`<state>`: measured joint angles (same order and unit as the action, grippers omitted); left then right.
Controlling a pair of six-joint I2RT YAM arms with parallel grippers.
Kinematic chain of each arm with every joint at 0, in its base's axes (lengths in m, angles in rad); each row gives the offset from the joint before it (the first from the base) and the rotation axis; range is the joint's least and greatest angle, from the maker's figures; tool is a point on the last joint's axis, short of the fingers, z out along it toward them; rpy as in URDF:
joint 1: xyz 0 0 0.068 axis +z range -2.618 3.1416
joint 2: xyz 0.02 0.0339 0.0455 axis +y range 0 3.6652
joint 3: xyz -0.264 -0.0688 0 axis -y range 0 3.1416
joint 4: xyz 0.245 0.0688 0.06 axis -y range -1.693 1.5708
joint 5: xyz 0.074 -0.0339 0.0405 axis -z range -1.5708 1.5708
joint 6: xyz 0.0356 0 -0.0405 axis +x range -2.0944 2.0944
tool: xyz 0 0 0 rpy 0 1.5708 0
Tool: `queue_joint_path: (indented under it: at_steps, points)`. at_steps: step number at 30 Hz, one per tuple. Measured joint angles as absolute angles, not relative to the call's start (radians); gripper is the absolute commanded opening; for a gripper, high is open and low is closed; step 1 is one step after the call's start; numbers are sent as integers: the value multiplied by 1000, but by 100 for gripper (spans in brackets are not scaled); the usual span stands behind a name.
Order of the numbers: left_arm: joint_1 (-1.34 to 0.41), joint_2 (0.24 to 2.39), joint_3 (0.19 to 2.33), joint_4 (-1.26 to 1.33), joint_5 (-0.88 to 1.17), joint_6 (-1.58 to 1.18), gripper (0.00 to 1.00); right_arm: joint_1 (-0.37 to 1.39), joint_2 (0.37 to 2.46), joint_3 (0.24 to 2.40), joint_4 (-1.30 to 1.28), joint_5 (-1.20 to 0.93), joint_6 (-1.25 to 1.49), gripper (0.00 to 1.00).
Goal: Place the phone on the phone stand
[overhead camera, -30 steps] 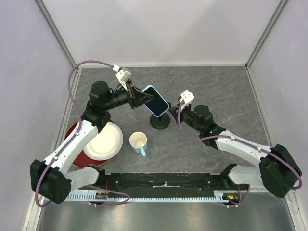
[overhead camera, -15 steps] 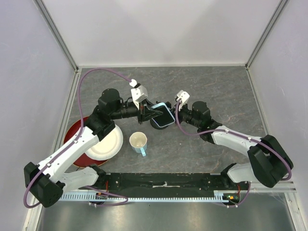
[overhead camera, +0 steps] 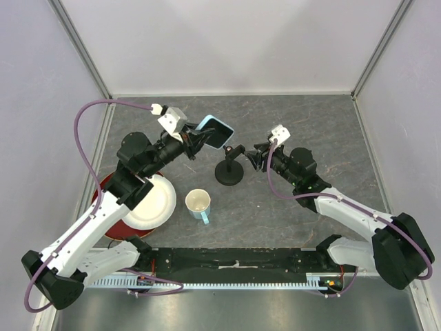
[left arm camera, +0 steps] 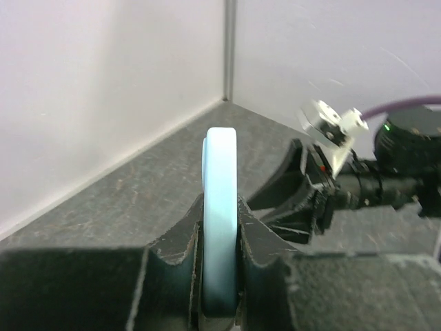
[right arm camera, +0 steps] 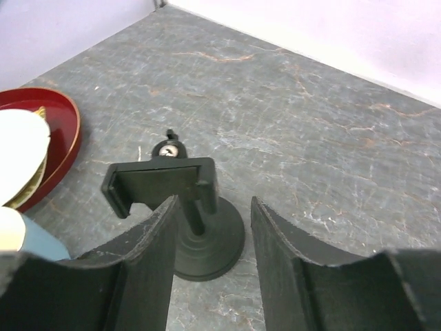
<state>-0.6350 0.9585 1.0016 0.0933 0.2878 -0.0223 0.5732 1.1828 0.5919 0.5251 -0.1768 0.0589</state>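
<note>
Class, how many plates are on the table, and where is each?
2. A red plate lies at far left; a white plate rests on it, left of the cup. The left arm may hide more.

No text, label, brand, number or sign can be read in any view. The phone (left arm camera: 220, 207), seen edge-on from the left wrist camera, shows only a plain pale blue rim. The stand (right arm camera: 180, 200), seen from the right wrist camera, is plain black with no legible marking.
</note>
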Motion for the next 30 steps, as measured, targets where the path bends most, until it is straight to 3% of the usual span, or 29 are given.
queue_joint_path:
  at_steps: [2, 12, 20, 26, 29, 30]
  points:
    - [-634, 958, 1002, 119, 234, -29, 2, 572, 1188, 585, 541, -154, 57, 44]
    - [-634, 916, 921, 181, 172, -37, 2, 571, 1254, 567, 609, -147, 55, 47]
    - [-634, 907, 871, 178, 204, -39, 2, 571, 1310, 563, 689, -189, 55, 42]
    - [-635, 907, 860, 167, 250, -56, 2, 571, 1341, 563, 716, -206, 56, 33]
    - [-635, 907, 860, 167, 275, -57, 2, 571, 1357, 563, 742, -213, 56, 26]
    - [-635, 908, 860, 166, 284, -58, 2, 571, 1361, 563, 748, -215, 56, 19]
